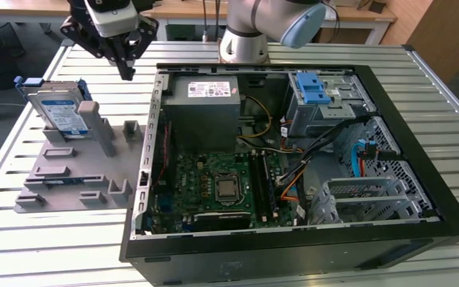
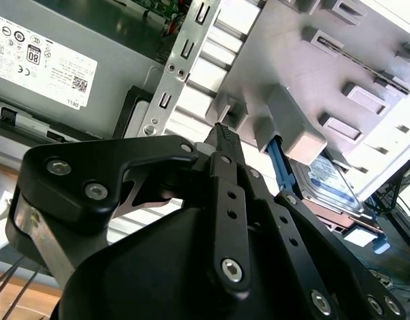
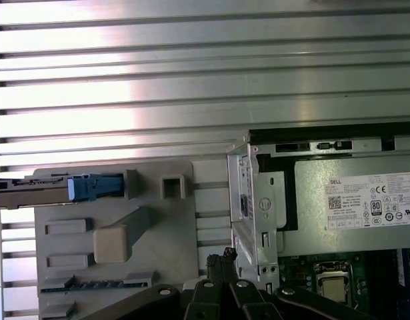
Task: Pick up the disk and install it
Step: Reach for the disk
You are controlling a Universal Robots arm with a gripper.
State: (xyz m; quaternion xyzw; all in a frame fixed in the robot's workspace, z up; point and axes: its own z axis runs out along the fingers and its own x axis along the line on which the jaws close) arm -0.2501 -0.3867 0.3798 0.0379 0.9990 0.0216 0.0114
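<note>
The disk [image 1: 60,111] is a silver drive with a blue-and-white label and a blue bracket. It stands on edge, leaning in the far end of a grey holder [image 1: 74,173] on the exterior view's left. My gripper [image 1: 126,73] hangs above the table between the holder and the open computer case, to the right of the disk and apart from it. Its fingers are shut with nothing between them. In the second wrist view the gripper [image 2: 222,133] points past the holder, with the disk [image 2: 328,177] beyond it. The first wrist view shows the disk [image 3: 55,191] edge-on and the gripper [image 3: 226,257] near the case wall.
The open black computer case [image 1: 421,149] lies on a slatted metal table [image 1: 46,251]. Inside it are a grey power-supply box [image 1: 205,110], a motherboard [image 1: 222,185], cables, and a silver cage with a blue latch [image 1: 319,95]. The arm's base [image 1: 244,42] stands behind the case.
</note>
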